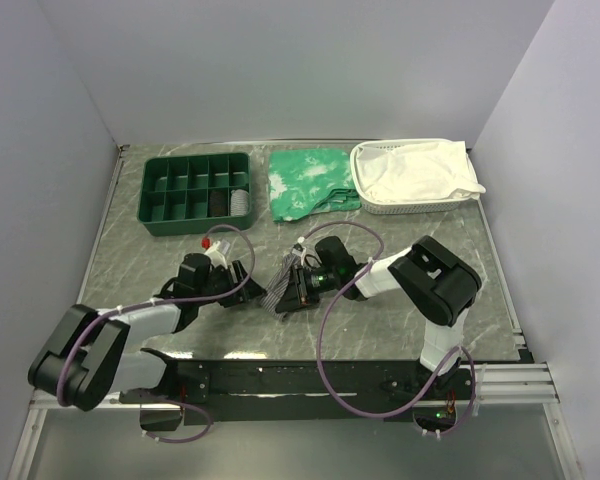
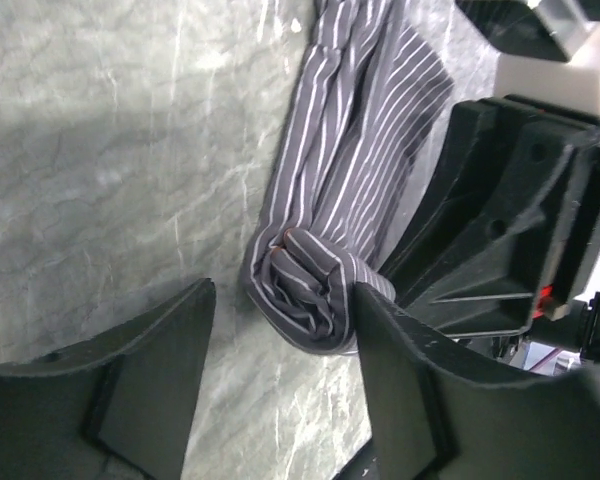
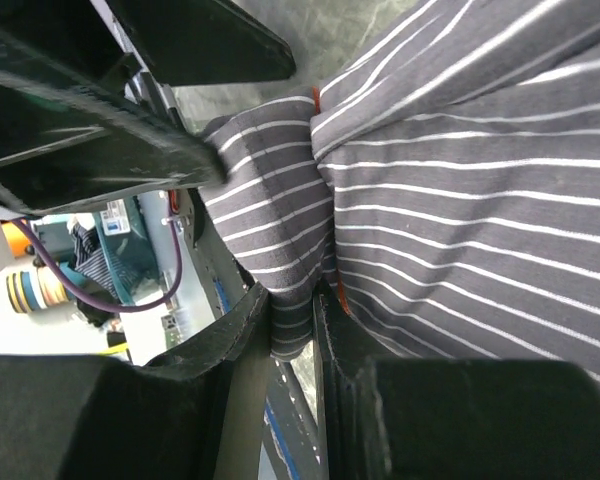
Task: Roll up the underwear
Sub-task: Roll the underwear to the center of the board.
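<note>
Underwear lies soft, light and limp at the centre of the top view. Left gripper gapes just short of its rolled end; right gripper pinches a fold beyond. Best held at the roll's ends, since it likely springs loose otherwise.

Underwear lies on the table at frame centre, with the left gripper just left of it and the right gripper on its right end. Along the top: divided tray upper left, loose cloth just right of it, and basket upper right holding another cloth.
</note>
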